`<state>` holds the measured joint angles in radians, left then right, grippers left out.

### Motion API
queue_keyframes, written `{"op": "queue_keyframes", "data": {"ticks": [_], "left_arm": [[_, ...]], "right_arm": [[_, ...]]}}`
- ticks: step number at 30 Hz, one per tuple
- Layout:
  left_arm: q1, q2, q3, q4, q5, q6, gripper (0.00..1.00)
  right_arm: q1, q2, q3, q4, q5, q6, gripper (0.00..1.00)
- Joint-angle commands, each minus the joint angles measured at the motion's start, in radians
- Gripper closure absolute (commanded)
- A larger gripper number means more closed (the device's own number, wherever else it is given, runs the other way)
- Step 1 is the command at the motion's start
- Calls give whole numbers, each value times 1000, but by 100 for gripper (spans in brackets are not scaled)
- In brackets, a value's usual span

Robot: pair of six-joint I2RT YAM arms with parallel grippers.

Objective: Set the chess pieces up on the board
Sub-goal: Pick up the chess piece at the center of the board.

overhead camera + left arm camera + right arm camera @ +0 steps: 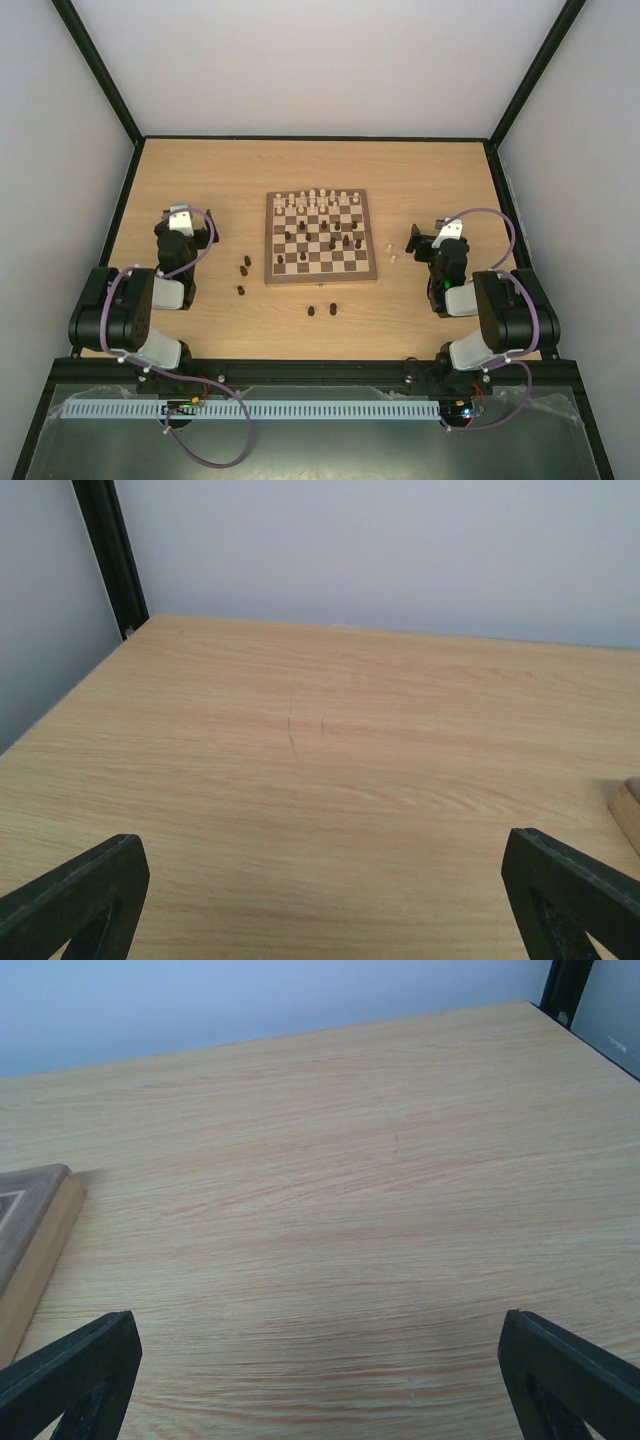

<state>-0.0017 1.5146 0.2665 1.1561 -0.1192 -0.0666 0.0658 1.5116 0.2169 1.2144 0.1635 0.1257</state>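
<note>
Step in hand: the start of a pick. Both my arms hang back from the chessboard (321,237), one on each side of it, and neither has gone for a piece yet.
Left gripper (325,885): jaws spread as wide as they go, nothing between them. Under it is only bare table (300,730) to the left of the chessboard, whose corner just shows at the right edge of the wrist view.
Right gripper (322,1360): likewise fully spread and holding nothing, over the table to the right of the chessboard. The light wood border of the chessboard shows at the left of the wrist view.
Cream pieces (320,200): most stand on the far rows of the chessboard, looking roughly in order. Two cream strays (391,252) lie off its right edge, near my right gripper.
Dark pieces (338,240): several stand loose about the middle squares of the chessboard, not in their home rows.
Dark strays: a few (243,268) off the left edge of the chessboard, and a pair (322,310) off its near edge.
How far along: I judge the cream side mostly set. The dark side's nearest row looks bare.
Next move: for my right gripper, swing in towards the cream strays beside the right edge. For my left, go to the dark ones by the left edge.
What it calls for: the pieces are tiny, so I must drop straight over one and close low on it without knocking its neighbour.
</note>
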Motion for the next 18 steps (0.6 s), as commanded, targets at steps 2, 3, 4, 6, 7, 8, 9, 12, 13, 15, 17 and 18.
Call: {"op": "queue_keyframes", "data": {"ticks": [2, 3, 4, 6, 7, 8, 9, 12, 13, 15, 17, 18], "left_arm": [[-30, -196, 120, -315, 41, 36, 0], [-33, -231, 152, -388, 61, 27, 0], [-35, -270, 176, -448, 89, 14, 1], [-43, -349, 218, -551, 133, -33, 0], [-50, -389, 238, -602, 153, -51, 0], [-60, -427, 250, -644, 156, -72, 0], [-73, -466, 259, -685, 144, -100, 0], [-102, -588, 282, -785, 102, -196, 0], [-105, -622, 297, -824, 95, -231, 0], [-107, -667, 348, -959, 84, -310, 0], [-108, -686, 411, -1075, 99, -336, 0], [-109, -688, 443, -1127, 108, -341, 1]], "right_arm": [[10, -225, 23, -191, -9, 1, 1], [11, -296, 65, -344, 18, 21, 1], [11, -354, 99, -452, 19, 22, 1], [12, -468, 135, -579, -21, 20, 1], [12, -524, 161, -650, -26, 51, 1], [12, -572, 195, -726, -38, 80, 1], [12, -616, 235, -803, -50, 116, 1], [13, -663, 401, -1080, -135, 212, 1], [14, -661, 465, -1181, -155, 241, 1], [14, -650, 591, -1344, -201, 294, 1], [12, -650, 650, -1412, -244, 361, 1], [12, -648, 676, -1448, -277, 381, 1]]}}
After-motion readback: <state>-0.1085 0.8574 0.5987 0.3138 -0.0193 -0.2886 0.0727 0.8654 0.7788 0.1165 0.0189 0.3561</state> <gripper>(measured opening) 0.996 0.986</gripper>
